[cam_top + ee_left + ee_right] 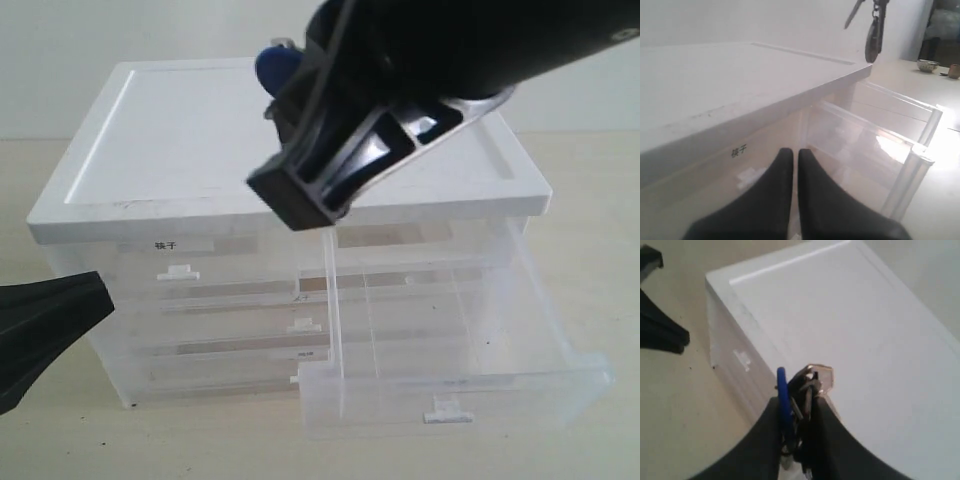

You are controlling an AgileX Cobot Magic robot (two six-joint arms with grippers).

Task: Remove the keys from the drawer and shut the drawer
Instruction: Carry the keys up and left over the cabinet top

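**A:** Where are the keys?

**B:** The keys (807, 385) are out of the drawer and in the air. The right gripper (797, 407) pinches the bunch between its two black fingers, with the jaws narrow and closed on it. The blue fob (782, 392) lies against one finger, and a silver key pokes out past the fingertips. Beneath them is the white top (855, 325) of the cabinet (200, 300), near its front edge. The keys look clear of the top, not touching it.

**A:** So how much of the job is done?

**B:** The first half, by my reading: the keys are lifted out. In the exterior view the drawer (520, 385) stands pulled well out on the cabinet's right side. Its clear plastic looks empty. Closing it is what is left, and the keys are not yet set down anywhere.

**A:** And the other arm?

**B:** The left gripper (791, 160) hangs low in front of the cabinet's left side. Its jaws are together, with only a slit between the fingers, and they hold nothing. It is well apart from the drawer's small white handle (447, 410) and from the keys. From its own camera the keys show as a dark dangling shape just above the far corner of the top.

**A:** Is anything blocking the drawer?

**B:** Nothing I can see. The right arm sits above the cabinet, not in the drawer's path.
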